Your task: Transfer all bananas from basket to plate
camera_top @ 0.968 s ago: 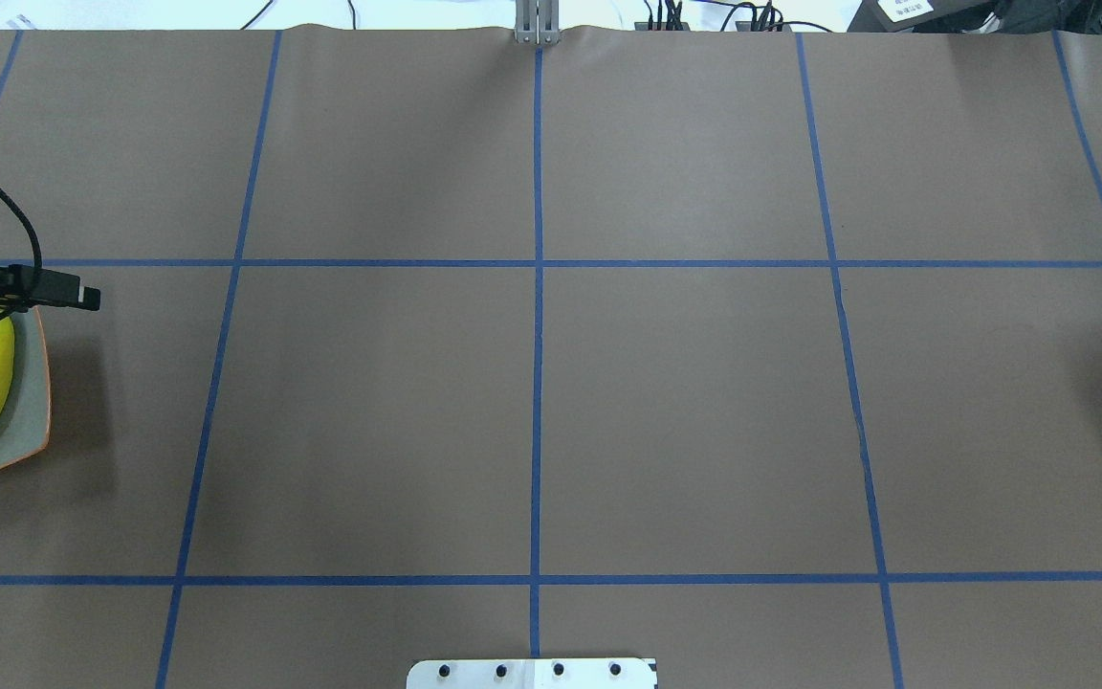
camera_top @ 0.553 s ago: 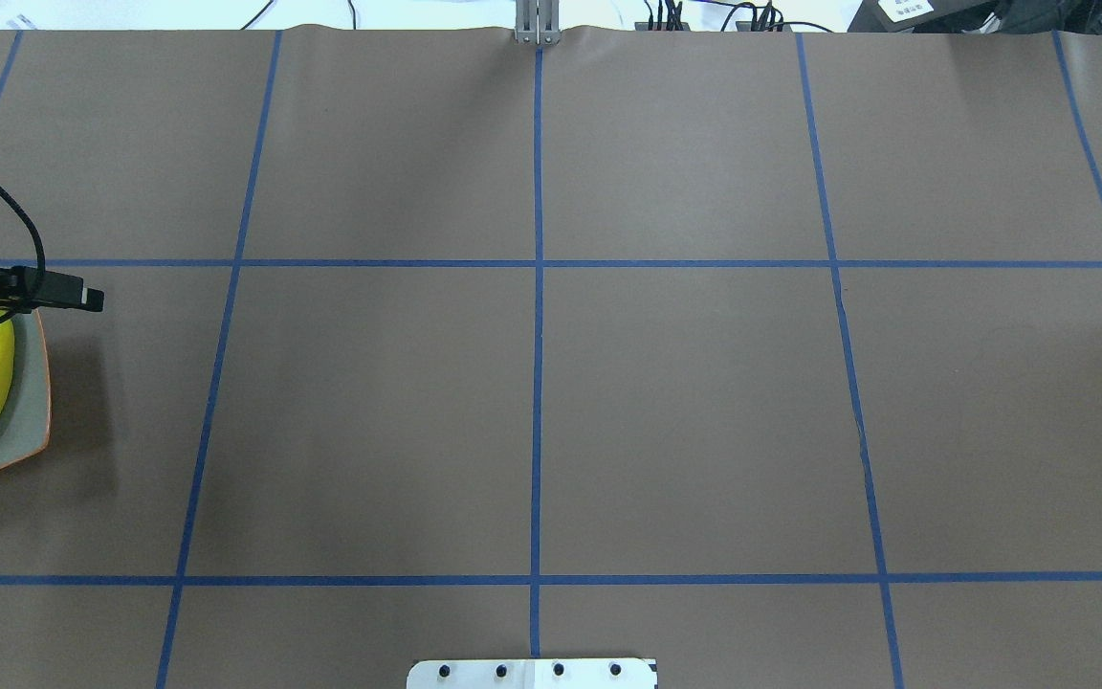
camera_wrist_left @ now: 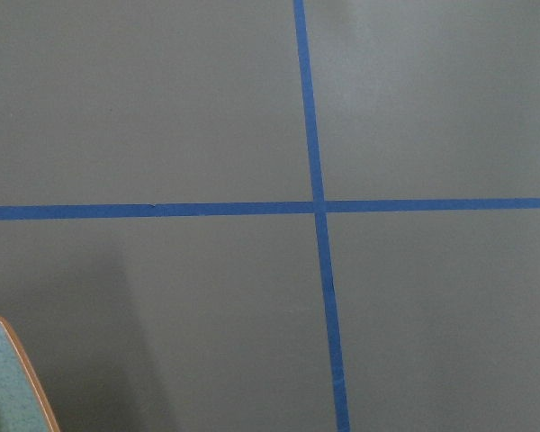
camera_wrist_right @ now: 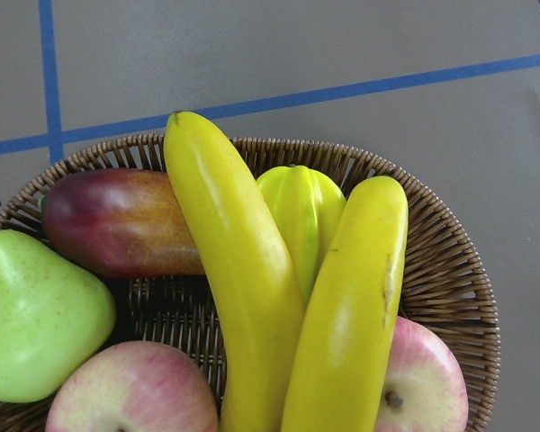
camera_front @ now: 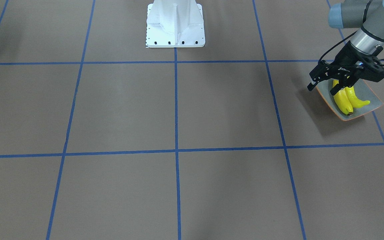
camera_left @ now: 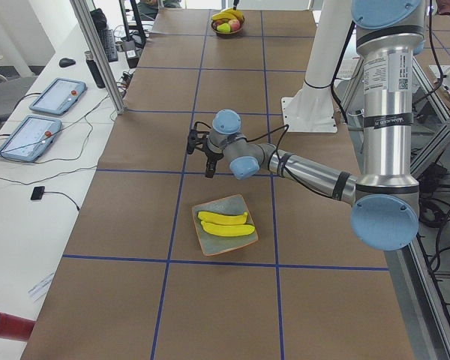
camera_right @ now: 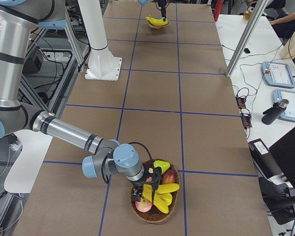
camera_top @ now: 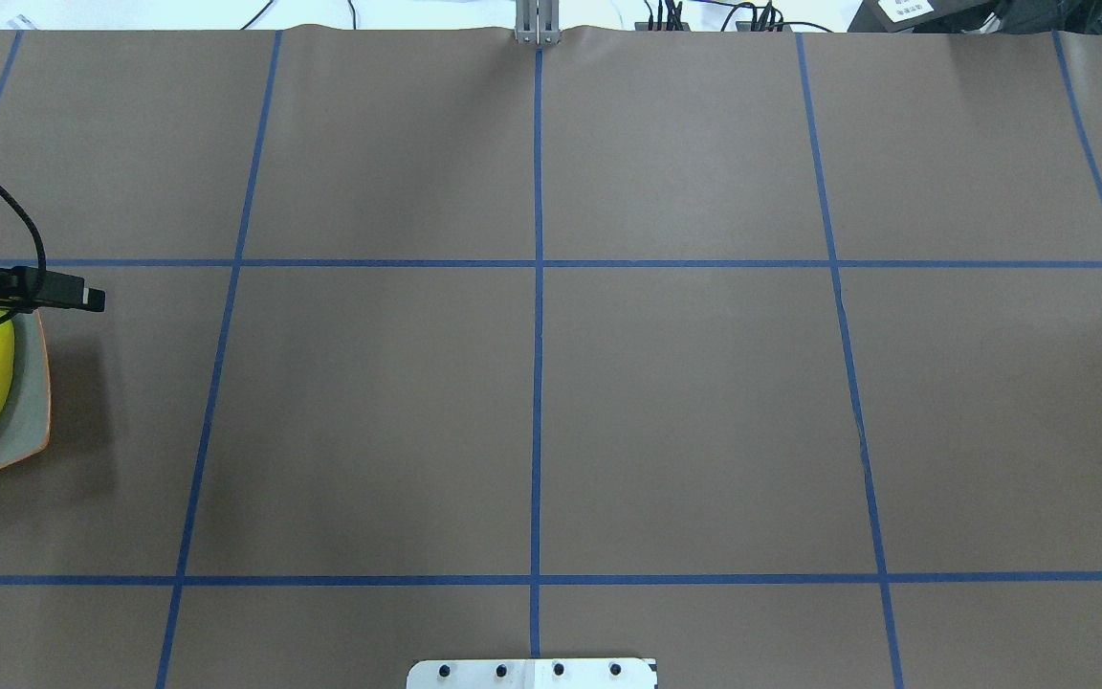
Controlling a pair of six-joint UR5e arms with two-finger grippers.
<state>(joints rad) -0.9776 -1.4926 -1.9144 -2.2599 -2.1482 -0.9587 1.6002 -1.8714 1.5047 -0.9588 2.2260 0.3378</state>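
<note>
Brown taped desk (camera_front: 228, 106). Two glossy yellow bananas (camera_front: 343, 101) side by side on grey-green, orange-rimmed plate (camera_front: 371, 95). Above plate, left end effector (camera_front: 322, 90) spread wide, empty; right end effector (camera_right: 143, 194): spread wide too.

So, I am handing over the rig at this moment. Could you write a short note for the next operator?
Left gripper: fingers open, empty, raised at the edge of the square grey-green plate with orange rim.
Right gripper: above the round brown wicker basket; fingers open.
Done: two glossy yellow bananas lie on the plate.
Left: two more yellow bananas lie in the basket beside other fruit; they must go to the plate.
</note>
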